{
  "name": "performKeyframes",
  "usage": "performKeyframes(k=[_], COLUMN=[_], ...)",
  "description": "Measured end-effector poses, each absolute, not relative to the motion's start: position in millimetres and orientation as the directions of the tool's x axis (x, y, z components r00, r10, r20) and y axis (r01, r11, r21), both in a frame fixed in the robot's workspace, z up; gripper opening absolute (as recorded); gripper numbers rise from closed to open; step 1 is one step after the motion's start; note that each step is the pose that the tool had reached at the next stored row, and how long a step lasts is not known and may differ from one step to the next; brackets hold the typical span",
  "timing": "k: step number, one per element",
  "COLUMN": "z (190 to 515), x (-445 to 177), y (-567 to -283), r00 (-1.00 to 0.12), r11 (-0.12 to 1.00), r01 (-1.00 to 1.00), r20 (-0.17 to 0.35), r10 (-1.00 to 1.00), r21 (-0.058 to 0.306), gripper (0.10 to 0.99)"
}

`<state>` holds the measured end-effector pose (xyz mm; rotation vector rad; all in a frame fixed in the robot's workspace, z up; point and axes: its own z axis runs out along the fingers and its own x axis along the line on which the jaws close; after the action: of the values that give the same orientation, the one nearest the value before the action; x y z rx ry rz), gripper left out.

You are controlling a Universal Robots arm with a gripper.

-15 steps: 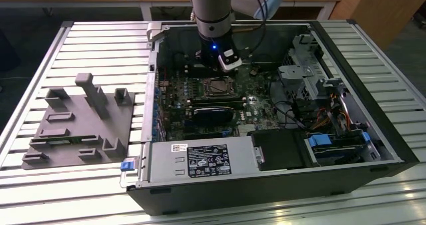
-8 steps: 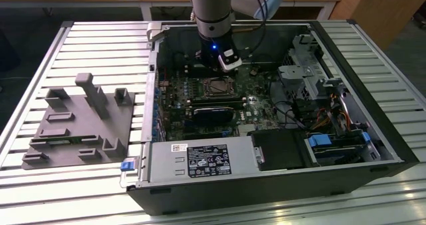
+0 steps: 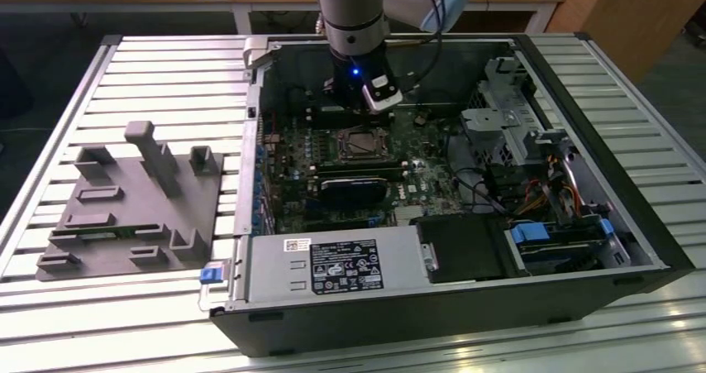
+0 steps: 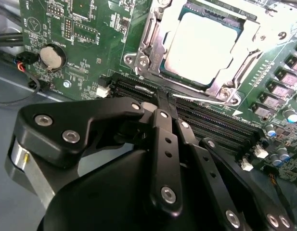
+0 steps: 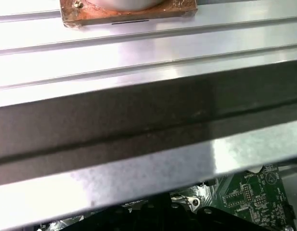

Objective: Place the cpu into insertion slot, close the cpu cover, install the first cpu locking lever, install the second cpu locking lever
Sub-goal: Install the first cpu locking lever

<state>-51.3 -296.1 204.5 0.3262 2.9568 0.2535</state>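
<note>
While the exterior view is showing the arm reaching down into the open computer case, with the gripper hanging close over the insertion slot, the second wrist view is giving the close detail. The cpu is sitting in the slot, its silvery top showing through the window of the cpu cover, which is lying flat over it. The black fingers are sitting pressed together, tips meeting by the memory slots, right at a thin metal lever; whether they are pinching it, cannot tell. A coin battery is sitting well off to one side. In the first wrist view the case wall is blocking most of the motherboard. At the exterior view's left, a grey fixture tray is lying on the slatted table.
</note>
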Motion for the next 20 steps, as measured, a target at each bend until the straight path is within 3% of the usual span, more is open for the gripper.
performKeyframes(k=[20], z=[198.2], x=[-53.1], y=[-296.9], r00=[-0.959], r11=[0.956], r01=[0.222], r20=[-0.137], r10=[0.249], r21=[0.191], gripper=[0.106])
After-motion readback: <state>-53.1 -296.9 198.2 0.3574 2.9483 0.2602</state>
